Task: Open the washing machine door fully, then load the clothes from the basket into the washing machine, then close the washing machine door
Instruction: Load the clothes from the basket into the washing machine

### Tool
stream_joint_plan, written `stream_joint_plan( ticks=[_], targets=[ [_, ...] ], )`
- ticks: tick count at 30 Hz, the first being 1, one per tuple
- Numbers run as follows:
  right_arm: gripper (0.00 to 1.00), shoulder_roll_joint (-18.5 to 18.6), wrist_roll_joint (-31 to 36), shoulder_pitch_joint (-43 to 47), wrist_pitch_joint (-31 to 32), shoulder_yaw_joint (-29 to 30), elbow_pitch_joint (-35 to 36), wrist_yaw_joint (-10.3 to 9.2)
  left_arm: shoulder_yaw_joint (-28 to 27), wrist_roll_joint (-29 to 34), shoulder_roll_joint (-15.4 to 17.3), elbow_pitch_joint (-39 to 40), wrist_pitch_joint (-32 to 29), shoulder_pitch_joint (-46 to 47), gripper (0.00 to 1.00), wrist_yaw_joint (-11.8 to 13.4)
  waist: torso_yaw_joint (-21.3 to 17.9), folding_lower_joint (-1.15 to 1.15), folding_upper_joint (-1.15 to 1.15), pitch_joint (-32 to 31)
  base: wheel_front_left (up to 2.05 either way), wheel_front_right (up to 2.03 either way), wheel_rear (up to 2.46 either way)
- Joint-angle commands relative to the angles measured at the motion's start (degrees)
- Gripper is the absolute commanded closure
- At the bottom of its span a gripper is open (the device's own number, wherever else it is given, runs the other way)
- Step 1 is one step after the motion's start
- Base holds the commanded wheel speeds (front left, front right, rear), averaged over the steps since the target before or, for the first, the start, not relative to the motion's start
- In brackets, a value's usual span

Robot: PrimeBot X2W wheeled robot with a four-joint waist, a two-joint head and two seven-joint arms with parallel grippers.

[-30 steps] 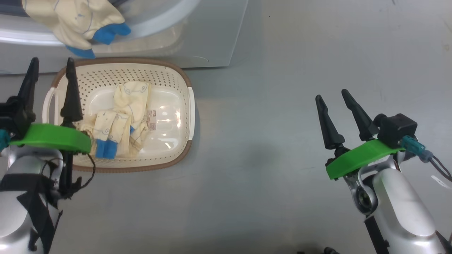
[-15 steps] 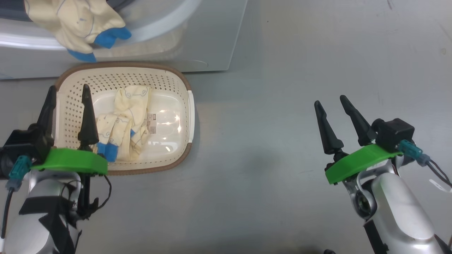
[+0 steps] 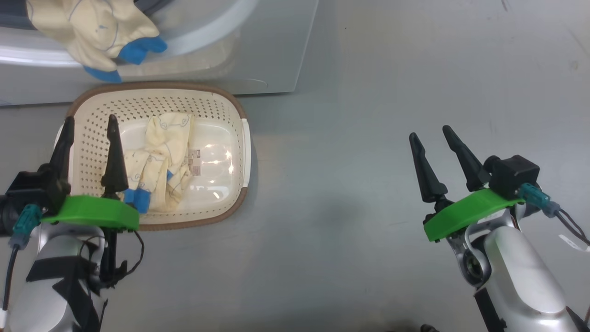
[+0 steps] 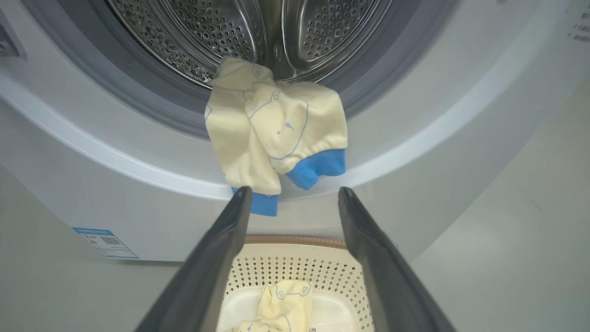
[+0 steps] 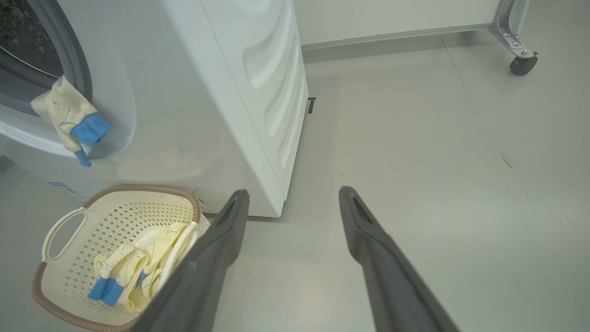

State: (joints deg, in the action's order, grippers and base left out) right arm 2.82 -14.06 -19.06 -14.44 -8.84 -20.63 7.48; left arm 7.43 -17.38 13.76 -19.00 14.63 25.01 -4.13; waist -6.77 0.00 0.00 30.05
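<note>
Left claw (image 3: 90, 119): spread, empty, poised over the basket (image 3: 209, 91), pointed at the garment hanging from the washing machine mouth.
Right claw (image 3: 429, 131): spread, empty, over bare floor (image 3: 350, 138), clear of the work.
Clothes (image 3: 161, 161): bunched in the basket.
Garment (image 3: 92, 27): draped over the washing machine (image 3: 276, 46) mouth, hanging half out.

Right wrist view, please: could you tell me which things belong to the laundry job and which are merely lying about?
Job: washing machine; garment draped over its drum lip; basket; clothes left in it.
Lying about: metal frame leg on a castor, far corner.
</note>
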Motion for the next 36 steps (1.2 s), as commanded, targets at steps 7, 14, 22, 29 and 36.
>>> stream_joint_plan(
  ticks=[7,14,22,29,36],
  targets=[
    [0.0,0.1,-0.9,0.8,-0.6,-1.6,1.3,0.01,-3.7,0.7,0.8,-0.5,0.4,1.8,0.0,-1.0,-1.2,0.0,0.0,0.0,0.0,0.0,0.0],
    [0.0,0.1,-1.7,0.8,-0.6,-2.5,1.4,0.01,-4.8,0.1,1.0,-4.6,0.4,4.1,0.0,-1.9,-3.5,0.0,0.0,0.6,0.0,0.0,0.0],
    [0.0,0.1,-2.3,0.8,-0.6,-3.0,1.7,0.01,-4.8,-2.1,1.3,-12.1,-1.0,10.6,0.0,-2.4,-5.2,0.0,0.0,1.9,0.0,0.0,0.0],
    [0.0,0.1,-2.5,0.5,-0.6,-3.3,1.9,0.01,-5.7,-4.5,2.6,-18.6,-2.3,17.2,0.0,-2.7,-6.3,0.0,0.0,3.3,0.0,0.0,0.0],
    [0.0,0.1,-3.0,-0.2,-0.6,-3.3,2.2,0.01,-5.7,-4.7,3.9,-24.7,-2.1,23.4,0.0,-2.7,-6.7,0.0,0.0,5.1,0.0,0.0,0.0]
  ],
)
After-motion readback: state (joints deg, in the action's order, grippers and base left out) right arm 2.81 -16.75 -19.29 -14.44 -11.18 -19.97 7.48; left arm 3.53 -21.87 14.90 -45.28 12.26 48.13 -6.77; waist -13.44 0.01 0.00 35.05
